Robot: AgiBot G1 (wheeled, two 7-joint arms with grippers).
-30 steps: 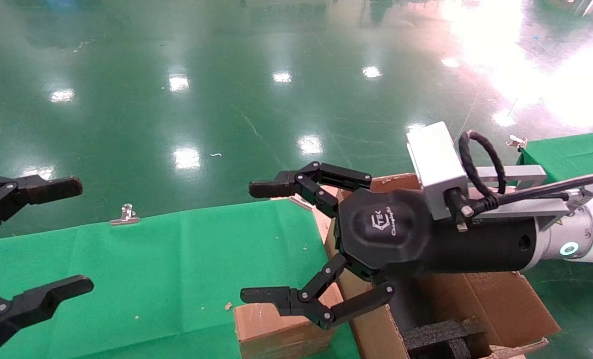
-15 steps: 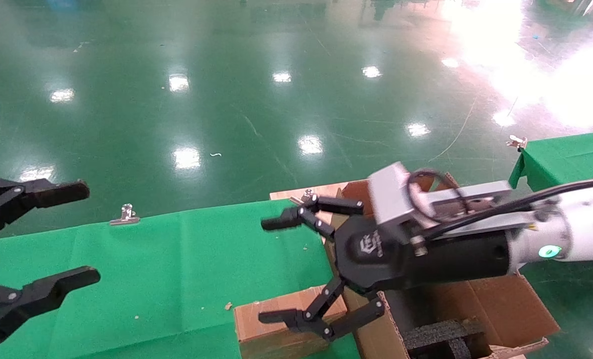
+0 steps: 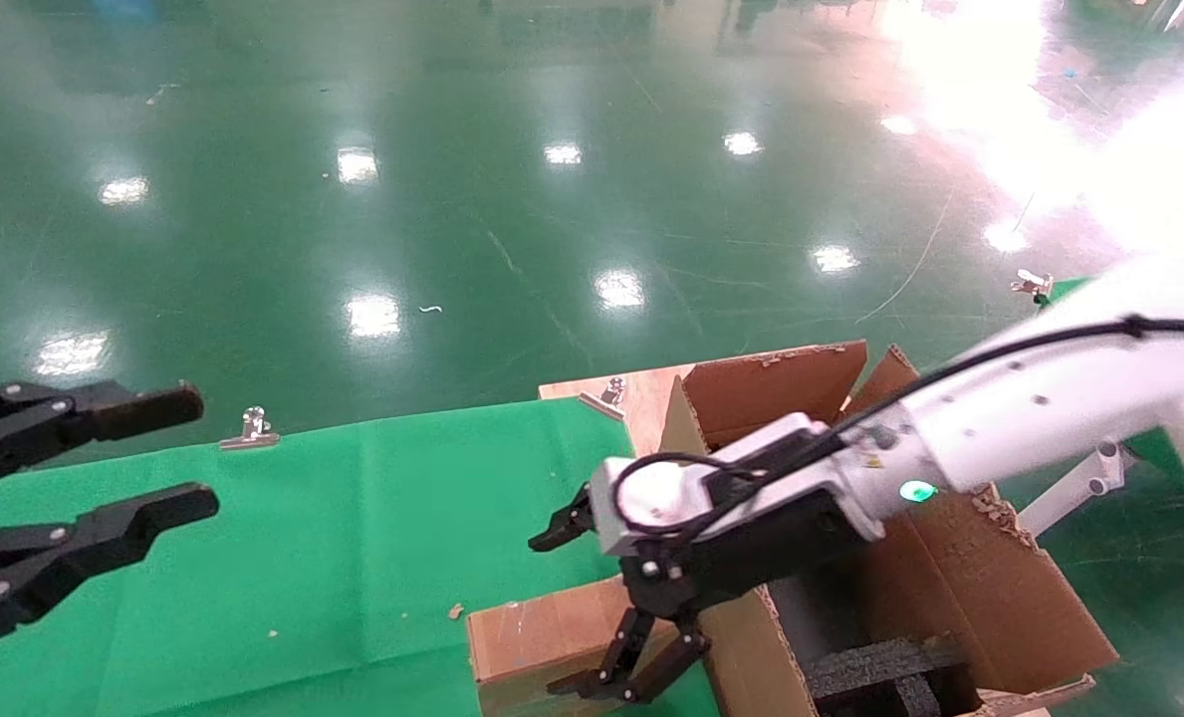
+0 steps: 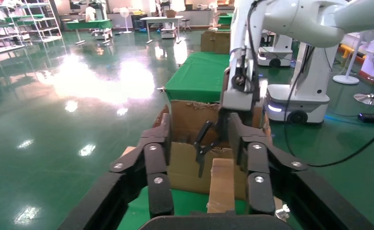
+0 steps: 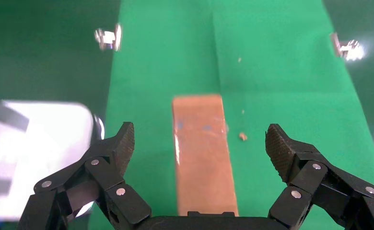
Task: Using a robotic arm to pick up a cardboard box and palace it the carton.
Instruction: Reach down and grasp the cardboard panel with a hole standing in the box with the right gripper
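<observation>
The right gripper (image 3: 592, 607), on the robotic arm (image 3: 1030, 408) that reached in from the right of the head frame, hung over the cardboard box (image 3: 552, 642) at the lower centre, fingers spread wide and gripping nothing; in the right wrist frame the cardboard box (image 5: 203, 153) lay lengthwise in the gap between the two pads, its narrow faces turned toward them, neither pad touching it. The step in hand looked like the approach to the grasp; done well, the fingers would come down evenly either side of the narrow width, low enough to catch the side faces rather than the taped top, and close only once the box sat centred.

The box rested on the green cloth (image 3: 333, 518) with one end just beside the carton (image 3: 950, 588), whose raised flap stood close to the lower finger; that wall left little room on the right of the box, while the cloth to the left lay open. A lift would have to clear the ragged flap edges before swinging over the black foam (image 3: 880, 667) inside.

The left gripper (image 3: 104, 468) was parked at the left edge of the head frame, well apart, fingers parted and holding nothing.
</observation>
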